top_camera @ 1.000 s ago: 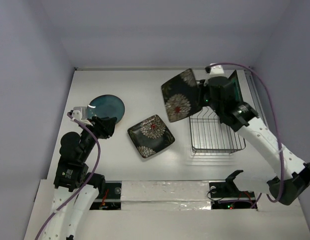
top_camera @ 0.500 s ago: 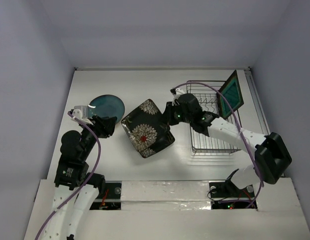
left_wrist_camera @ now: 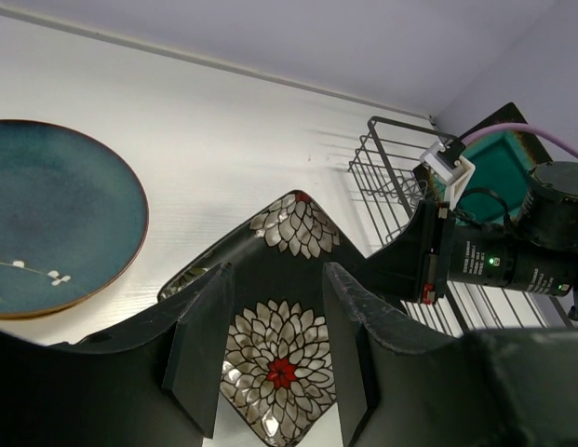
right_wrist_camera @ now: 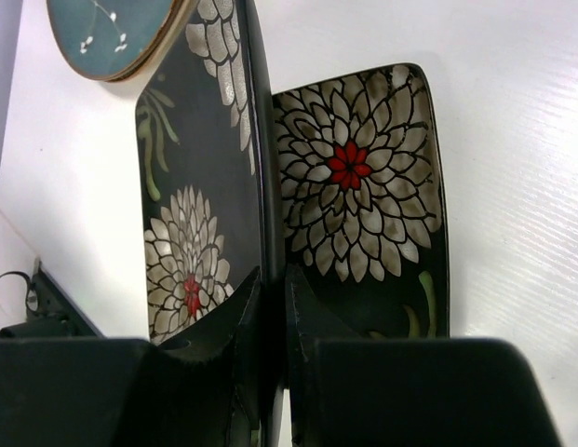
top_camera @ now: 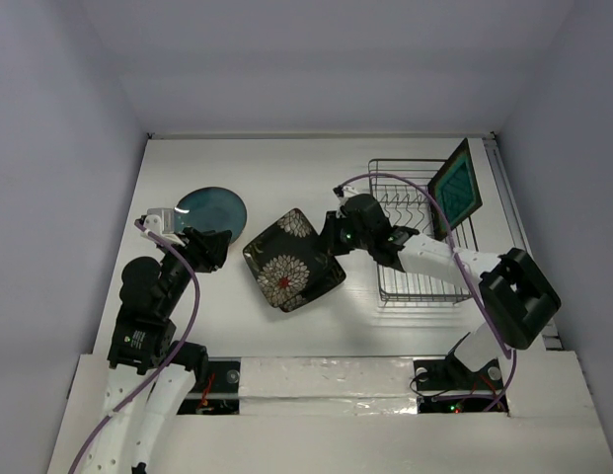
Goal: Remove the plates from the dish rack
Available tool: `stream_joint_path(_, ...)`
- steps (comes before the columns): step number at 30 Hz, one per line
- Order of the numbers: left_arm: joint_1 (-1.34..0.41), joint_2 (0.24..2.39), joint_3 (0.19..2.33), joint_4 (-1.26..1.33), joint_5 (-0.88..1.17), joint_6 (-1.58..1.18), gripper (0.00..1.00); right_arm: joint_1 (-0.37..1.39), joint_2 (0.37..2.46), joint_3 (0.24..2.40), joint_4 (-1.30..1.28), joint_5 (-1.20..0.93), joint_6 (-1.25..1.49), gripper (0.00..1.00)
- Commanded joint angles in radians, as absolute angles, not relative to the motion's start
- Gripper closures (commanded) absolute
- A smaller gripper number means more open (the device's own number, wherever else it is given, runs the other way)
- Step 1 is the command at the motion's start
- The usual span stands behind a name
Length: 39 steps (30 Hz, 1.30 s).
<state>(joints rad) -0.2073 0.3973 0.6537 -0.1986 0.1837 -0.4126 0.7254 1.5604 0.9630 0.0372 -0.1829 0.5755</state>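
Your right gripper (right_wrist_camera: pixel 270 279) is clamped on a dark flowered plate (top_camera: pixel 284 265) mid-frame, seemingly tilted over a second flowered plate (right_wrist_camera: pixel 363 177). Your left gripper (left_wrist_camera: pixel 276 298), left of centre, stands apart.

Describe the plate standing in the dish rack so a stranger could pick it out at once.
On the white table, find the wire dish rack at the right. At its far right corner a square teal plate stands on edge. Its square shape sets it apart from the round teal plate at the left, its teal colour from the dark flowered plates in the middle.
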Motion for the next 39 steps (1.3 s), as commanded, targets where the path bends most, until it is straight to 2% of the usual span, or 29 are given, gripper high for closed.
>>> stream_joint_path(1, -0.201, 0.407, 0.660, -0.141, 0.201, -0.411, 0.60, 0.723, 1.532, 0.979, 0.233, -0.203, 0.618, 1.00)
stream_joint_path(21, -0.201, 0.399, 0.658, -0.143, 0.202, -0.411, 0.60, 0.713, 1.559, 0.936, 0.193, -0.117, 0.609, 0.99)
stream_joint_path(26, -0.201, 0.396, 0.658, -0.144, 0.202, -0.413, 0.60, 0.713, 1.569, 0.957, 0.118, -0.081, 0.586, 0.84)
stream_joint_path(27, -0.201, 0.397, 0.660, -0.144, 0.201, -0.413, 0.60, 0.713, 1.572, 0.960, 0.111, -0.083, 0.580, 0.79)
stream_joint_path(28, -0.201, 0.397, 0.660, -0.143, 0.202, -0.413, 0.60, 0.713, 1.583, 0.965, 0.097, -0.086, 0.572, 0.70)
stream_joint_path(30, -0.201, 0.394, 0.660, -0.144, 0.202, -0.413, 0.60, 0.713, 1.594, 0.979, 0.066, -0.086, 0.558, 0.68)
stream_joint_path(31, -0.201, 0.396, 0.660, -0.143, 0.202, -0.411, 0.60, 0.713, 1.597, 0.977, 0.064, -0.081, 0.558, 0.64)
stream_joint_path(39, -0.201, 0.390, 0.660, -0.143, 0.204, -0.411, 0.60, 0.713, 1.651, 1.006, -0.024, -0.032, 0.514, 0.58)
